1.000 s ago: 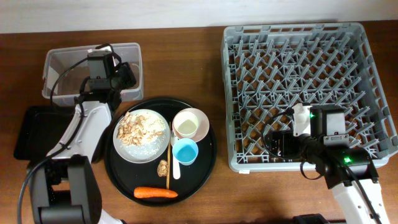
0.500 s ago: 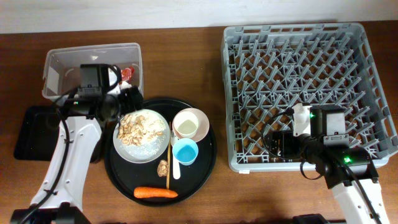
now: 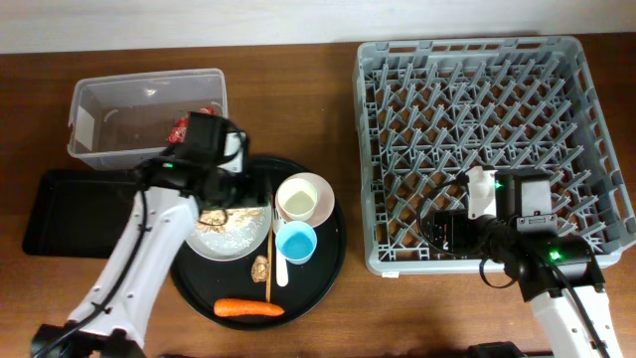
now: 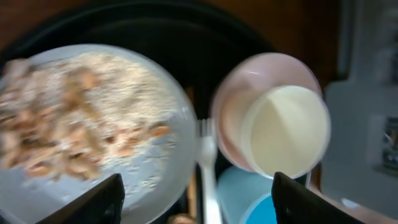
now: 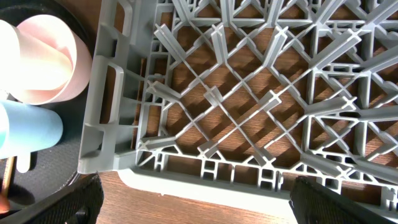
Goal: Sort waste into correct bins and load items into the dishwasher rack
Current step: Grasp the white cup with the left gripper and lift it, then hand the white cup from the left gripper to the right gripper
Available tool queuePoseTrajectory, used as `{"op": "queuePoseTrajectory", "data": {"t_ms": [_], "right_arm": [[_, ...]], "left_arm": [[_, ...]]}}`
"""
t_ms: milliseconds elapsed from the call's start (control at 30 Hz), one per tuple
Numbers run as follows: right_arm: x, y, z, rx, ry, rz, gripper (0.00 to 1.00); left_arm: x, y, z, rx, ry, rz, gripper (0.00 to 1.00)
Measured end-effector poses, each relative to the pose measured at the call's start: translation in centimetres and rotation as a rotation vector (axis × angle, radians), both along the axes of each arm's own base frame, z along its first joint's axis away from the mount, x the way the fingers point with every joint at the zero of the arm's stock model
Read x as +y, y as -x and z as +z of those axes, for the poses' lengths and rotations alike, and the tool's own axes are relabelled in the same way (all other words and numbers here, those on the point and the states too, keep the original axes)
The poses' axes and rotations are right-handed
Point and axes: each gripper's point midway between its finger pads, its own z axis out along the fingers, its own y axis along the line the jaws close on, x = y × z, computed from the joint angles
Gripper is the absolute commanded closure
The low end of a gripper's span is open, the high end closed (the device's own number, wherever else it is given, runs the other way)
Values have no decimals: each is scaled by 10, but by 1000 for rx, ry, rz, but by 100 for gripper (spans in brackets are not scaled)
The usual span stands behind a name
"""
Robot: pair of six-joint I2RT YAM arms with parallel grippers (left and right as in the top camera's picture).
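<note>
My left gripper (image 3: 225, 203) (image 4: 198, 204) hangs open over the white plate (image 3: 231, 235) of beige food scraps (image 4: 62, 124), with nothing between its jaws. Beside the plate stand the pale pink bowl (image 3: 320, 199) with a white cup (image 4: 289, 130) inside, a light-blue cup (image 3: 295, 242) and pale cutlery (image 3: 279, 261). A brown lump (image 3: 260, 268) and a carrot (image 3: 248, 308) lie in front. The red wrapper (image 3: 180, 129) lies in the clear tub (image 3: 99, 109). My right gripper (image 3: 437, 235) (image 5: 199, 208) is open over the front left edge of the grey dishwasher rack (image 3: 477, 129).
The dishes rest on a large round black tray (image 3: 333, 261). A shallow black rectangular tray (image 3: 70, 209) lies at the left, in front of the tub. Bare wooden table separates the round tray from the rack.
My left arm has swung from above the clear tub to above the plate. The red wrapper now lies uncovered in the tub. The right arm has not moved.
</note>
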Motion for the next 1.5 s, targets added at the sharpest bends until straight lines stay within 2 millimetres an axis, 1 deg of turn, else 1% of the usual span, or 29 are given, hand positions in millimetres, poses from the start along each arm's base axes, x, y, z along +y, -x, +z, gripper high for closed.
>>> {"op": "queuePoseTrajectory", "data": {"t_ms": [200, 267, 333, 400, 500, 567, 633, 667, 767, 800, 933, 1000, 1167, 1267, 1300, 1333, 1367, 1400, 1433, 1467, 1500], "right_arm": [[0, 2, -1, 8, -2, 2, 1], [0, 3, -2, 15, -2, 2, 1], [0, 3, -2, 16, -2, 2, 1], [1, 4, -2, 19, -4, 4, 1], [1, 4, -2, 20, -4, 4, 1], [1, 4, -2, 20, -5, 4, 1], [1, 4, -2, 20, -5, 3, 1], [1, 4, -2, 20, -5, 3, 1], [1, 4, -2, 20, -5, 3, 1], [1, 4, -2, 20, -4, 4, 1], [1, 4, -2, 20, -4, 4, 2], [1, 4, -2, 20, -5, 4, 1], [2, -1, 1, -8, -12, 7, 1], [11, -12, 11, -65, -56, 34, 1], [17, -17, 17, -100, -81, 60, 1], [23, -21, 23, -130, -108, 88, 1], [34, -25, 32, -171, -153, 141, 1], [48, -28, 43, -221, -205, 218, 1], [56, -27, 50, -248, -240, 269, 1], [68, -26, 60, -286, -288, 339, 1], [76, -25, 67, -314, -327, 390, 1]], "left_arm": [[-35, -9, 4, -82, -1, -91, 27], [-39, -12, 1, -86, 0, -94, 29], [-45, -14, -11, -59, -2, -92, 31], [-51, -14, -30, -16, -12, -99, 38], [-58, -15, -46, 14, -17, -105, 52], [-62, -14, -55, 34, -25, -115, 69], [-64, -14, -61, 45, -29, -121, 78], [-65, -14, -64, 49, -29, -116, 81], [-65, -14, -66, 55, -31, -113, 96], [-65, -14, -66, 56, -31, -113, 99], [-64, -16, -65, 52, -34, -114, 99], [-64, -20, -57, 44, -31, -108, 100], [-57, -41, -23, 10, 23, -76, 100], [-57, -48, 7, -17, 186, -104, 100], [-61, -48, 20, -29, 276, -134, 100], [-64, -48, 28, -37, 334, -157, 100], [-72, -45, 44, -50, 453, -213, 100], [-74, -44, 53, -58, 516, -243, 100], [-78, -40, 62, -63, 583, -281, 100], [-80, -39, 65, -65, 603, -292, 100], [-88, -31, 80, -71, 702, -357, 100]]}}
